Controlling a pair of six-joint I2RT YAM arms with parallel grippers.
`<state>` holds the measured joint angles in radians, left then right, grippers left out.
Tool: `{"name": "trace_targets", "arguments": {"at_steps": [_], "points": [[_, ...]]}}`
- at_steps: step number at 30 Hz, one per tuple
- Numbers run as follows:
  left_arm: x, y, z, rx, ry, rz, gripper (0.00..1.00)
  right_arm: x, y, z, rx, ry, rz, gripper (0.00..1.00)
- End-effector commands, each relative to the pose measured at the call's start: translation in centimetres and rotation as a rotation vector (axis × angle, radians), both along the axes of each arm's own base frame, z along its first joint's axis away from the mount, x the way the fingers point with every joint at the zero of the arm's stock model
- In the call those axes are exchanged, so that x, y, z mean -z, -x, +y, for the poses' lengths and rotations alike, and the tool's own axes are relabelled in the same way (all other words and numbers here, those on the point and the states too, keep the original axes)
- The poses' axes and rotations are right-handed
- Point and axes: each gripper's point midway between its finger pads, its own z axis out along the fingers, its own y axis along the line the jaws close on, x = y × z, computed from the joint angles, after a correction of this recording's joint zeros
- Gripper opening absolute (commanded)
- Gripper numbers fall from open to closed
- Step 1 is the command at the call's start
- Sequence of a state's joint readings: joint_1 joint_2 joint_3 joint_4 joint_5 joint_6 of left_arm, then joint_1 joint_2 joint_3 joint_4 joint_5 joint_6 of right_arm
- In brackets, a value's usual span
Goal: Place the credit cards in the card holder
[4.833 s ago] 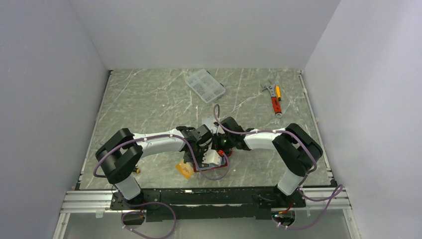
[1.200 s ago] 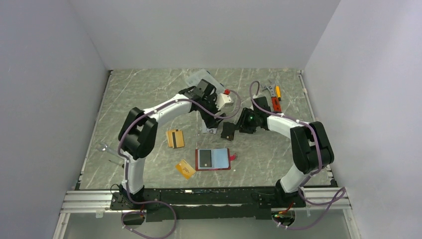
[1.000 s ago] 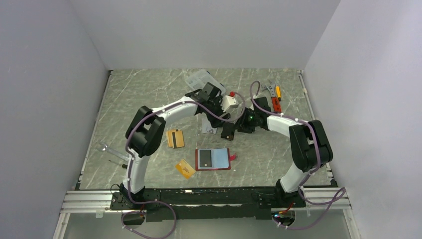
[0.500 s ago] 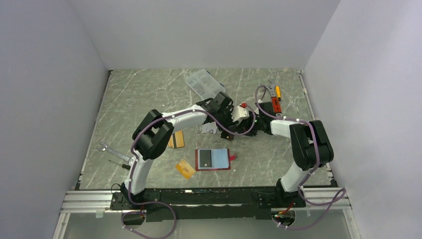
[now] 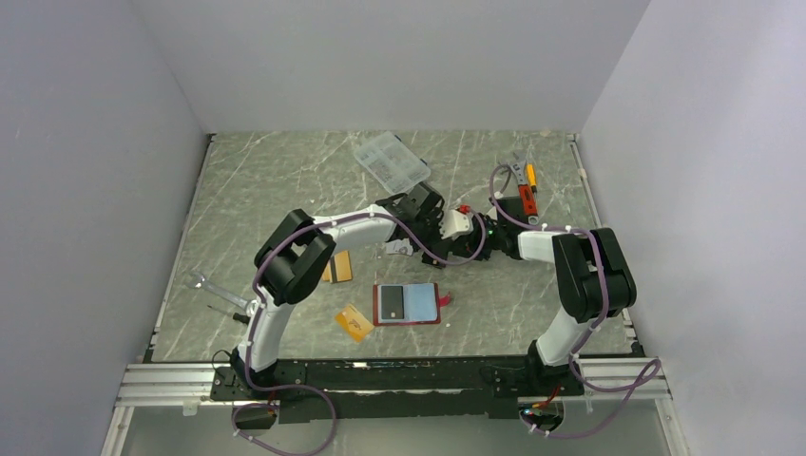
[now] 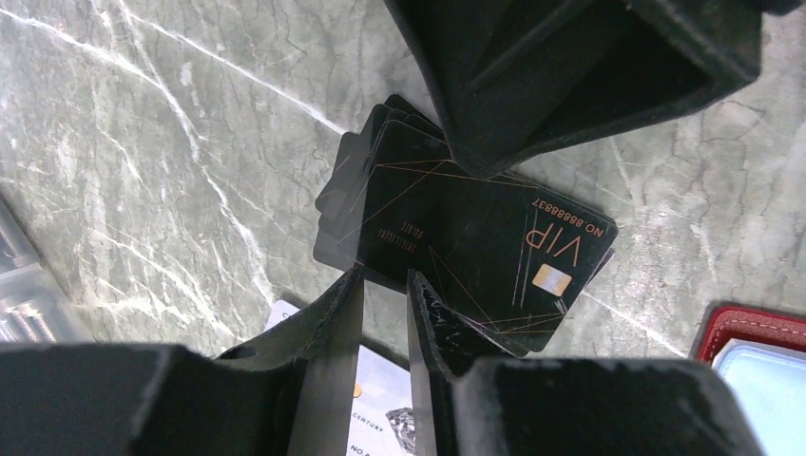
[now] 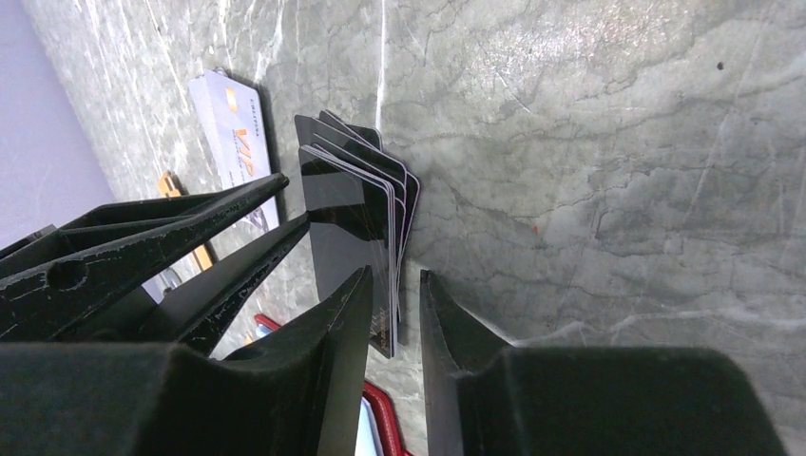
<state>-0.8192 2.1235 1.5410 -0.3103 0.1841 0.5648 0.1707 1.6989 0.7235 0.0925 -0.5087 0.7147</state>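
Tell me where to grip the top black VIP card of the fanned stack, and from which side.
Grip the black plastic VIP card at its long edge facing the white plastic card: the other dark cards fan out beyond the far edge. It lies flat, so probably come in low from the left gripper's side.

Fanned dark credit cards (image 7: 354, 199) lie on the table (image 7: 589, 142), one end between the right gripper's (image 7: 395, 275) jaws.
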Motion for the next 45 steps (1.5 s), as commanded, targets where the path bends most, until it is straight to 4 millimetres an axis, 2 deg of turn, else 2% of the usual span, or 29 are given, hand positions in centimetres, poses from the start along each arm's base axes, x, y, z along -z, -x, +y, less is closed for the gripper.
{"name": "trace_targets", "arguments": {"at_steps": [1,11,22,25,30,32,34,38,45], "points": [[-0.2,0.6,-0.5,0.024,0.001,-0.005,0.29,0.3,0.1,0.0,0.002,-0.012,-0.001,0.28],[0.9,1.9,-0.8,0.055,-0.012,0.016,0.27,0.6,1.2,0.4,0.018,-0.060,0.031,0.30],[0.9,4.1,-0.9,0.065,0.012,0.106,0.23,1.4,1.8,0.6,0.056,-0.099,0.067,0.26],[-1.4,3.5,-1.1,0.041,0.078,0.155,0.24,1.8,1.9,0.3,0.066,-0.083,0.074,0.26],[-6.8,0.6,-0.1,-0.026,0.205,0.155,0.26,2.2,2.3,0.1,0.068,-0.066,0.082,0.28],[-7.1,-0.1,0.4,-0.034,0.199,0.105,0.26,2.2,2.4,0.0,0.069,-0.063,0.082,0.29],[-6.4,-0.1,0.8,-0.032,0.178,0.086,0.26,2.3,2.5,0.0,0.071,-0.063,0.084,0.29],[-3.5,1.1,1.0,-0.014,0.107,0.107,0.26,2.2,2.4,0.1,0.069,-0.064,0.079,0.29],[-0.7,2.2,0.3,0.020,0.042,0.082,0.25,2.0,2.3,0.4,0.063,-0.067,0.078,0.34]]}}
